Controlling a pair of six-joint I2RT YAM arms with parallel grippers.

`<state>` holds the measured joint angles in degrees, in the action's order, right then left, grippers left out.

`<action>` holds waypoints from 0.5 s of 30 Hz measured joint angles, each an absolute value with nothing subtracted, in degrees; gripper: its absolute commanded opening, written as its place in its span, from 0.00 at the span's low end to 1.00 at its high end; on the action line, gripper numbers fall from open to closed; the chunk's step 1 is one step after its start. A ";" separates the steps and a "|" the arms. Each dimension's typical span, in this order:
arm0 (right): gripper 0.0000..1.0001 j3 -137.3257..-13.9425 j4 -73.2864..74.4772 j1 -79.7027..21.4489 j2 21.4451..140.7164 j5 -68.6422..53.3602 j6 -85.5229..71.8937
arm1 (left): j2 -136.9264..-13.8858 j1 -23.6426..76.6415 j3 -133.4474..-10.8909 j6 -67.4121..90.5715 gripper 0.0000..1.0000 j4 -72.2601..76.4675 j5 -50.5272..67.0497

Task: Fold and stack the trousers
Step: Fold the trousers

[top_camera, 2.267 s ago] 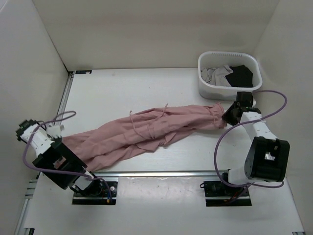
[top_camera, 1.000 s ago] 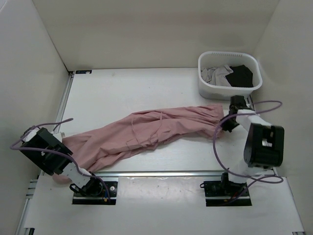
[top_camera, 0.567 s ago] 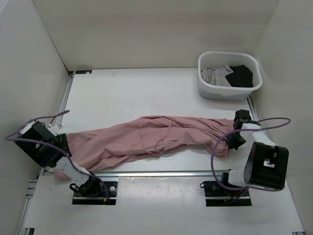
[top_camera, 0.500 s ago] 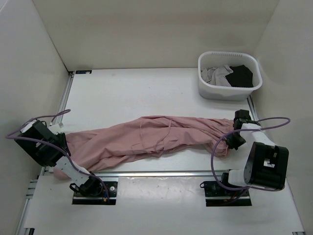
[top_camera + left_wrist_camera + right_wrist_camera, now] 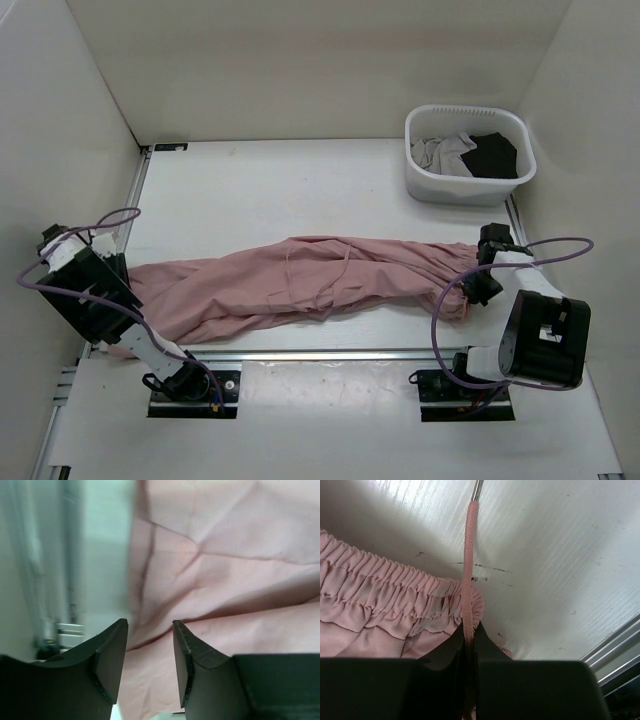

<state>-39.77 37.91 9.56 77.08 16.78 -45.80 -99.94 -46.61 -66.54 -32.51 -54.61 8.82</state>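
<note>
The dusty-pink trousers (image 5: 300, 280) lie stretched out across the near part of the table, legs to the left and gathered waist to the right. My left gripper (image 5: 118, 272) is open just above the leg end; in the left wrist view its jaws (image 5: 150, 630) stand apart with pink fabric (image 5: 225, 580) beneath them and nothing between them. My right gripper (image 5: 470, 292) is shut at the waist end; in the right wrist view it (image 5: 470, 630) pinches a pink drawstring (image 5: 469, 555) together with the edge of the gathered waistband (image 5: 380, 585).
A white basket (image 5: 425, 185) at the far right holds a grey garment (image 5: 437, 152) and a black garment (image 5: 492, 155). White walls enclose the table on the left, back and right. A metal rail (image 5: 130, 200) runs along the left edge.
Both arms drew the trousers nearer and stretched them out lengthwise. In the last half second the left arm shifted a little toward the far side; the right arm stayed still.
</note>
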 measured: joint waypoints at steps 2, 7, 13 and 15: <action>0.00 -39.77 37.89 9.56 77.08 16.78 -45.67 | -99.18 -46.59 -67.77 -32.49 0.49 -54.08 8.82; 0.00 -40.01 37.98 9.56 77.08 16.80 -44.80 | -99.94 -46.59 -68.14 -32.51 0.46 -54.06 9.02; 0.00 -40.56 38.06 9.56 77.08 17.23 -44.14 | -102.83 -46.59 -64.45 -33.08 0.45 -54.74 7.05; 0.00 -40.64 38.06 9.56 77.08 17.30 -44.07 | -102.91 -46.59 -63.88 -33.36 0.29 -55.81 6.46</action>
